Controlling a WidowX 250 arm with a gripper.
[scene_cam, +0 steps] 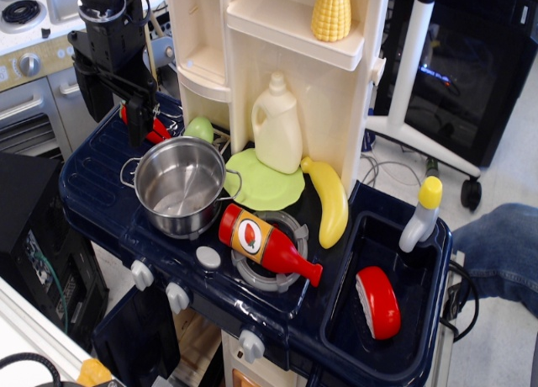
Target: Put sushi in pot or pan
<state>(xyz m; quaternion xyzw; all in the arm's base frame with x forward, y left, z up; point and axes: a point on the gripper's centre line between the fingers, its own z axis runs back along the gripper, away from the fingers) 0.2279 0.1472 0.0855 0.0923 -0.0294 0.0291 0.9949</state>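
The observation.image view shows the sushi (378,302) lying in the dark blue sink (340,320) at the right end of the toy kitchen. Its long side runs from the upper left down to the lower right. Its red top faces up and to the right, and its white base faces left. The gripper (139,118) is far away at the back left, just behind the pot (179,185). Its dark fingers (134,109) point down, but it is too hard to tell how far apart they are. The shiny pot sits between the gripper and the ketchup bottle (267,243).
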